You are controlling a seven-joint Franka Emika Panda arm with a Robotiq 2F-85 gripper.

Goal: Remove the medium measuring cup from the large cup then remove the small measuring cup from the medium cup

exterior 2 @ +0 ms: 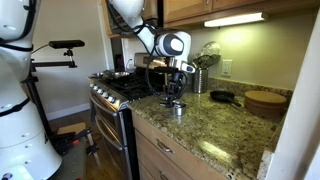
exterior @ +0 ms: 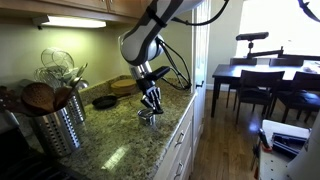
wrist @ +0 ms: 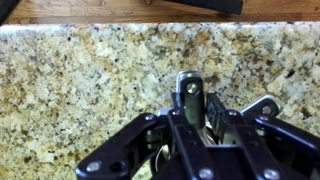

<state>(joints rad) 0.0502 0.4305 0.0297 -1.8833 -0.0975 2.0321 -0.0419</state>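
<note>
Wrist view: looked down past the gripper [wrist: 195, 106] onto the speckled granite counter [wrist: 80, 80], jaws drawn narrow on either side of an upright flat handle [wrist: 188, 88], with a second handle [wrist: 262, 108] jutting out to one side; could not tell whether metal was actually pinched, nor which cup either handle belonged to. Found the steel cups [exterior: 147, 118] [exterior 2: 177, 108] in both exterior views, sitting on the counter right beneath the gripper near the front edge, too small to tell apart. Noted the skillet [exterior: 104, 101] and utensil holder [exterior: 60, 125] well apart from them.
</note>
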